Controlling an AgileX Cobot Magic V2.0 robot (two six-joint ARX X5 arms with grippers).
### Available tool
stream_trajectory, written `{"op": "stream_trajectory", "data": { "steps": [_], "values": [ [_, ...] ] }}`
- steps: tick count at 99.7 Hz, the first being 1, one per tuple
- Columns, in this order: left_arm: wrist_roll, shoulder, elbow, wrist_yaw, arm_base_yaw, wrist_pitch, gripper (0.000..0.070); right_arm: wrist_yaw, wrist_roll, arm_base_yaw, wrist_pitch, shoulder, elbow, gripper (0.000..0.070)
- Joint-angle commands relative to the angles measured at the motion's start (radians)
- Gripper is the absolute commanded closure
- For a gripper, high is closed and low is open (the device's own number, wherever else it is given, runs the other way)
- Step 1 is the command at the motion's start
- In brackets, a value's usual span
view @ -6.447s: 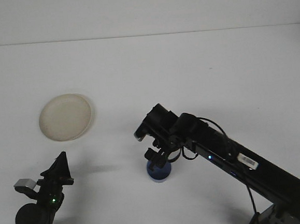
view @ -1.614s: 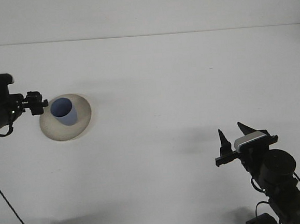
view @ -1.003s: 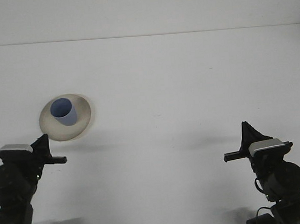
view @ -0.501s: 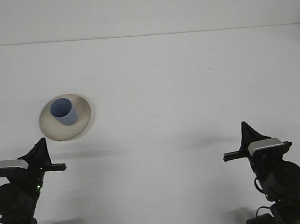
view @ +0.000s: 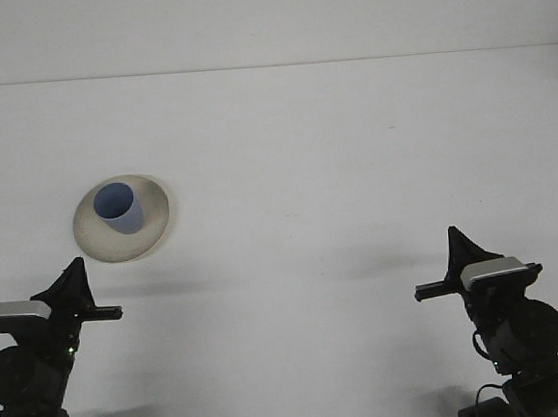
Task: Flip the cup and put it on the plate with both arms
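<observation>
Two arms: both are folded low at the near edge, clear of the work, so you can judge the task as good as done.
Table (view: 351, 145): bare white surface carries only the plate and cup, just ahead of the left jaws, far from the right ones.
Plate (view: 154, 223): cream dish, forward and a little right of the left jaws, close by their tips.
Cup (view: 118, 207): blue, upright with its mouth up, standing on the plate near its middle; nothing touches it.
Left gripper (view: 73, 292): jaws hold nothing; you cannot tell from this angle how far they are parted.
Right gripper (view: 457, 262): likewise empty-handed, jaw gap not readable; cup lies far to its left.
</observation>
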Motion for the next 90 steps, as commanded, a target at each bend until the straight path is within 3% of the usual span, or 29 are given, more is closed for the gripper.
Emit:
{"op": "stream_trajectory", "data": {
  "steps": [1,15,28,36,66,90],
  "values": [
    [0.002,-0.002,0.009,-0.006,0.004,0.006,0.0686,0.000,0.006,0.002,0.010,0.002,0.005,0.0700],
    [0.060,-0.022,-0.022,-0.022,-0.019,0.016,0.0686,0.000,0.006,0.002,0.010,0.002,0.005,0.0700],
    [0.138,-0.088,-0.160,-0.154,-0.110,0.140,0.0686,0.000,0.006,0.002,0.010,0.002,0.005,0.0700],
    [0.137,-0.158,-0.241,-0.193,-0.148,0.179,0.0686,0.000,0.006,0.002,0.010,0.002,0.005,0.0700],
    [0.108,-0.357,-0.407,-0.197,-0.159,0.139,0.0686,0.000,0.006,0.002,0.010,0.002,0.005,0.0700],
    [0.068,-0.354,-0.443,-0.199,-0.158,0.167,0.0686,0.000,0.006,0.002,0.015,0.002,0.005,0.0700]
  ]
}}
